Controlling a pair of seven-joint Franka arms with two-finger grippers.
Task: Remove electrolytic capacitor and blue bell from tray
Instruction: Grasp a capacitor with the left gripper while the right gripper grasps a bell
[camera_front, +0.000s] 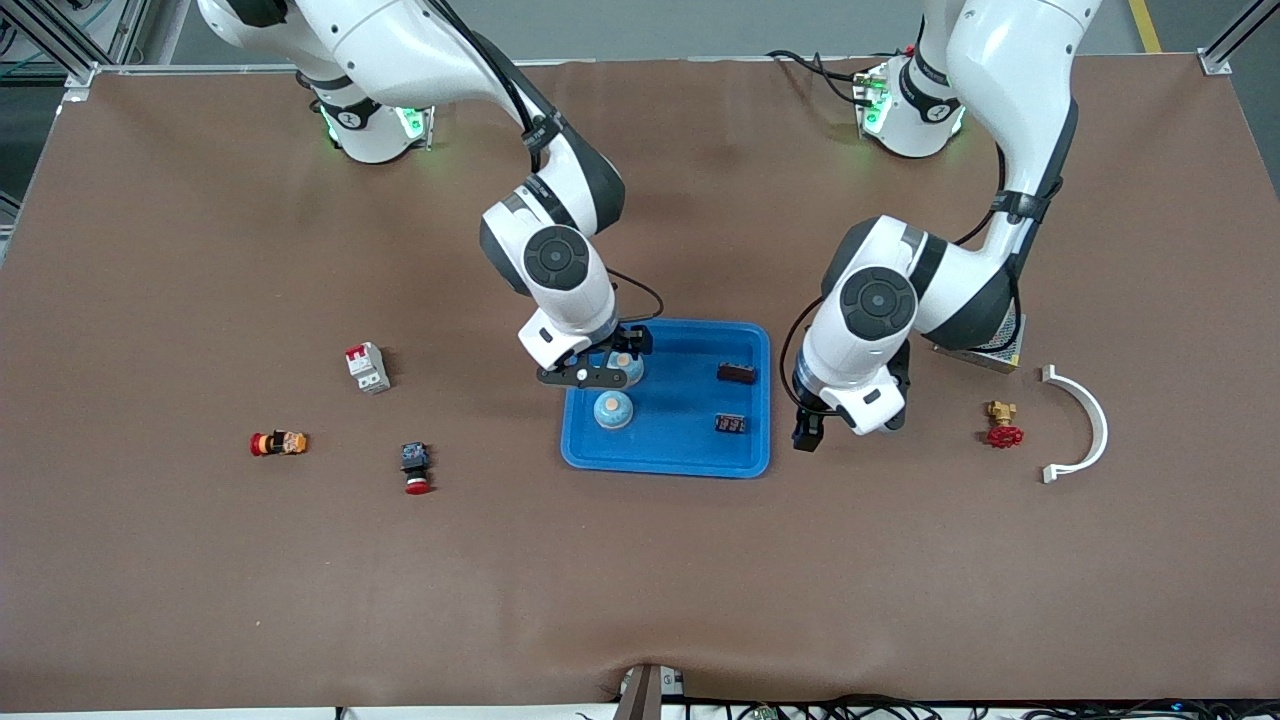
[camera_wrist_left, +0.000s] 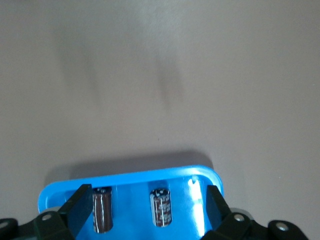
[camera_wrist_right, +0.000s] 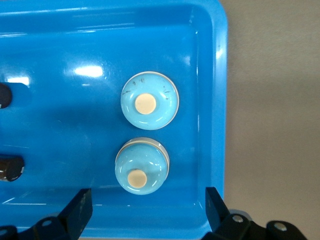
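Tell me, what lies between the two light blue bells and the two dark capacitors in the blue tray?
Only bare floor of the blue plastic tray separates the light blue bells from the dark capacitors, as the front view shows.

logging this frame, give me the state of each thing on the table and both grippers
blue tray: flat on the table, holds four parts
two bells: upright in the tray, side by side, not held
two capacitors: lying on their sides in the tray, apart
right gripper: open, over the bells
left gripper: open, over the table beside the tray, holding nothing
red valve: on the table, untouched
white breaker: on the table, untouched
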